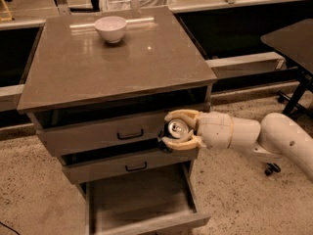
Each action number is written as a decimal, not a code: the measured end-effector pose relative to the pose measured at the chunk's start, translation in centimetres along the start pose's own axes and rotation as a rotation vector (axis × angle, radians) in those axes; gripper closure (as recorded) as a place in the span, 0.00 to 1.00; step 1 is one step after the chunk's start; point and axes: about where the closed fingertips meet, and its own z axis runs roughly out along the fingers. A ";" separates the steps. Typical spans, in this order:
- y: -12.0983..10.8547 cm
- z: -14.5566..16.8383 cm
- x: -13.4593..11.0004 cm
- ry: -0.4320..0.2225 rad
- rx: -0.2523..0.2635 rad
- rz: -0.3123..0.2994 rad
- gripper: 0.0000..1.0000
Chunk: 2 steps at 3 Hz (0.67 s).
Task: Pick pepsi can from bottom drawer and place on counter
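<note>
Nearest and lowest: bottom drawer [142,204], pulled out toward the camera, grey tray floor and side walls in plain sight.

Just above it, in the air before the right part of the cabinet front: tool [166,130], cream fingers [182,115] closed above and below the pepsi can [175,129], gripping it. Silver top of the can turned toward the camera, a sliver of dark body showing at the lower left of the grip. Held clear of the tray, level with the seam between the two upper drawers, below the bench's overhanging edge. White arm [244,133] reaching in from the right over the speckled floor [29,190].

Behind the tool: middle drawer [98,168] slightly out, with a black handle [136,167]; upper drawer [83,138] also slightly out, with a black handle [130,134] of its own.

Farther up: bench [122,67], broad glossy grey-brown top. Toward its far edge, left of centre, a white bowl [111,28], upright, well apart from the can.

Off to the far right: dark table [293,40] on black legs.
</note>
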 end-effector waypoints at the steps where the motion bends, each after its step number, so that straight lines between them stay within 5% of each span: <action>1: -0.4 0.0 -0.9 0.006 0.002 0.012 1.00; 2: -0.2 0.3 -0.5 -0.015 0.004 0.021 1.00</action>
